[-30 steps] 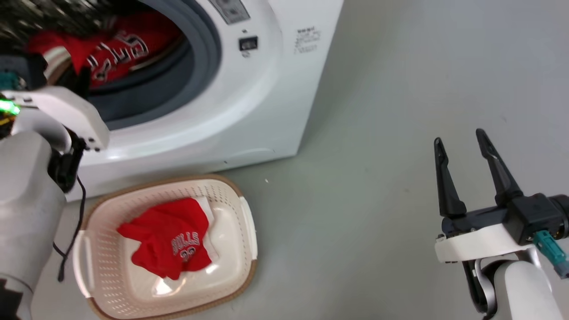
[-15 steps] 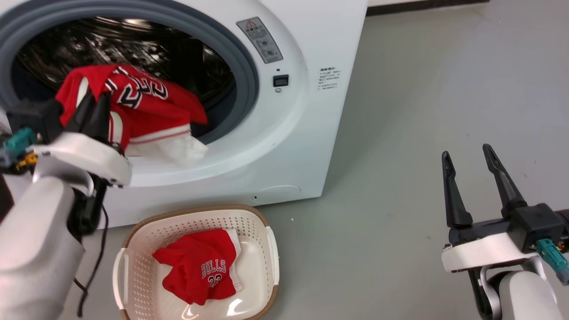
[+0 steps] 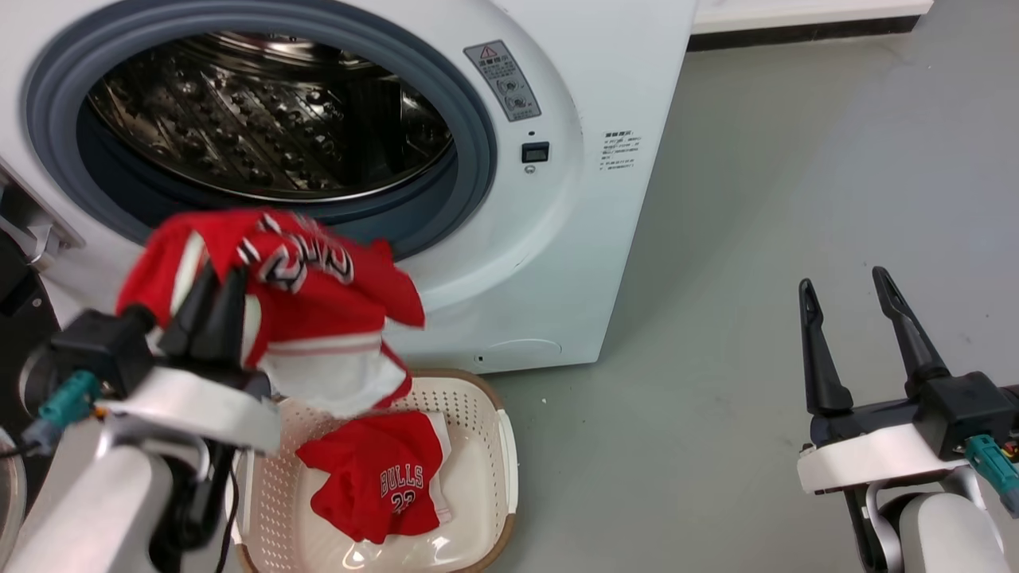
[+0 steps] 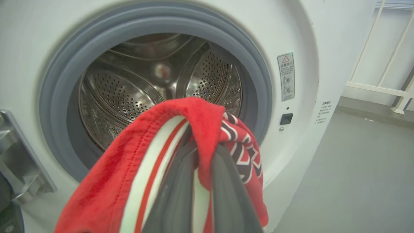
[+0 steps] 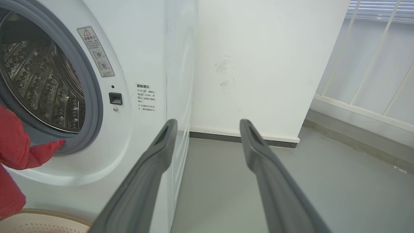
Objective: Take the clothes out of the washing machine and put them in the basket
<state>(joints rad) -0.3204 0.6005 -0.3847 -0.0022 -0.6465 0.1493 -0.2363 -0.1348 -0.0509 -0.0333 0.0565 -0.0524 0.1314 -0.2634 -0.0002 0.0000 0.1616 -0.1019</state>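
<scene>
one red jersey point(image 3: 382, 477) lay in the basket point(image 3: 506, 446), my left gripper point(image 3: 221, 296) pinched the second jersey point(image 3: 326, 278) above it, my right gripper point(image 3: 850, 314) gaped with nothing, and the drum point(image 3: 263, 119) looked empty.

A smooth grey-green floor point(image 3: 756, 199) is lying bare and evenly lit. A white painted wall point(image 5: 258, 48) is standing behind it, bearing faint grey scuff marks point(image 5: 223, 66) at mid-height. A dark skirting strip point(image 5: 242, 137) is running along its foot. A white barred railing point(image 5: 362, 64) is standing right of the wall, slatted blinds point(image 5: 378, 13) showing behind its top.
</scene>
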